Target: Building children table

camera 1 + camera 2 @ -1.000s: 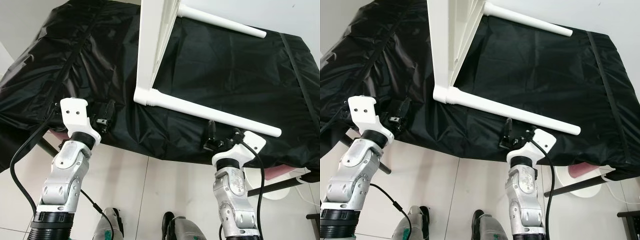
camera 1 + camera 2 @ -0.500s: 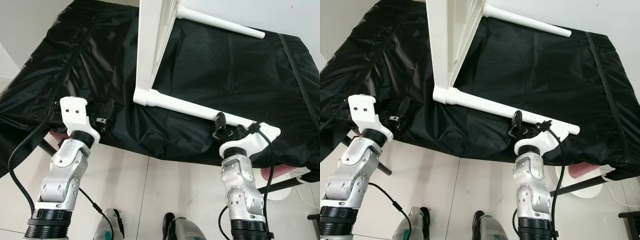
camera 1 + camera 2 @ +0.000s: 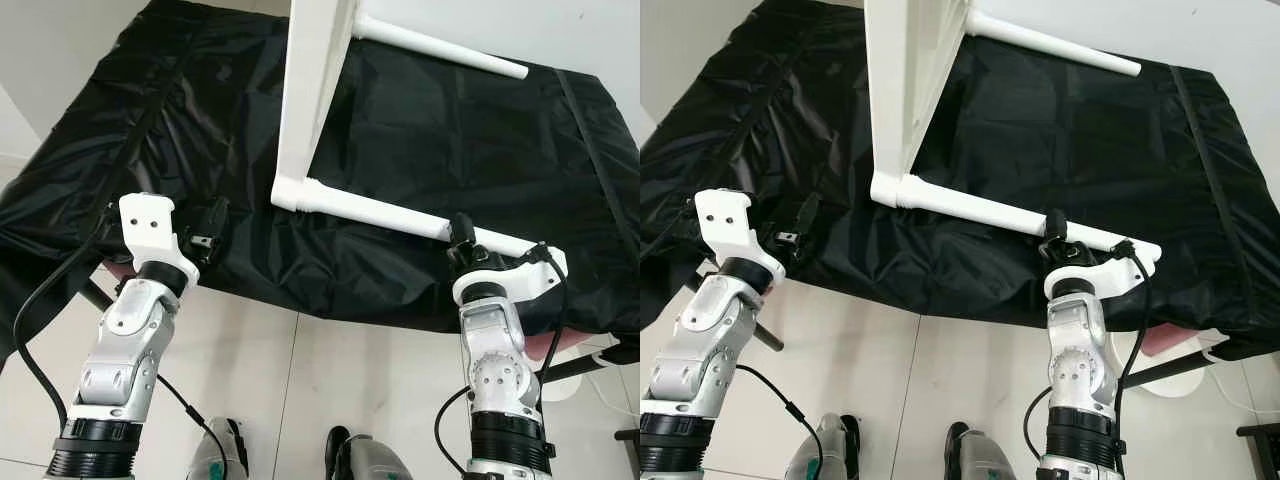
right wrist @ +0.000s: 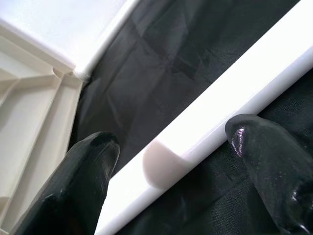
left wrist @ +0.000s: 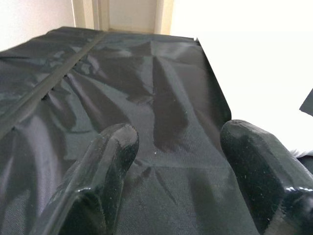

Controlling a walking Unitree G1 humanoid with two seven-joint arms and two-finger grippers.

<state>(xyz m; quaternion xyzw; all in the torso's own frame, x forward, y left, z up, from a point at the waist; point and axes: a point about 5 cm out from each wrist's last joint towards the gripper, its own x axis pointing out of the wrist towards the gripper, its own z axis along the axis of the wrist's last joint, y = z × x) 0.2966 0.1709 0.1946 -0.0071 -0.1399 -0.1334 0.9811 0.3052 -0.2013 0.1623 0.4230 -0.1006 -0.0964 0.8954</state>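
White children's table (image 3: 310, 100) is lying tipped on its side on a black cloth cover (image 3: 470, 140), tabletop standing on edge and running from centre toward 12 o'clock. Material is smooth, glossy white plastic; the right wrist view is showing moulded ribs on the underside of the top. Two round white legs are attached and projecting sideways toward 3–4 o'clock: the near leg (image 3: 390, 213) is resting along the cover, joined to the tabletop corner by a thicker round collar; the far leg (image 3: 440, 46) is sitting higher, toward 1 o'clock, with a rounded free end.

Right gripper (image 3: 462, 238) is positioned at roughly 4 o'clock, at the near leg, close to its free end. Fingers are spread, not clamped: in the right wrist view one fingertip (image 4: 88, 166) is sitting on one side of the leg and the other on the opposite side, the white tube passing between them. Contact with the leg cannot be confirmed.

Left gripper (image 3: 210, 228) is sitting at about 8 o'clock, near the front edge of the cover, well apart from the table. Its fingers (image 5: 105, 161) are parted with nothing between them, pointing across the wrinkled cloth.

The cover is draping over a raised surface; pale floor tiles (image 3: 300, 380) are showing below it at 6 o'clock.
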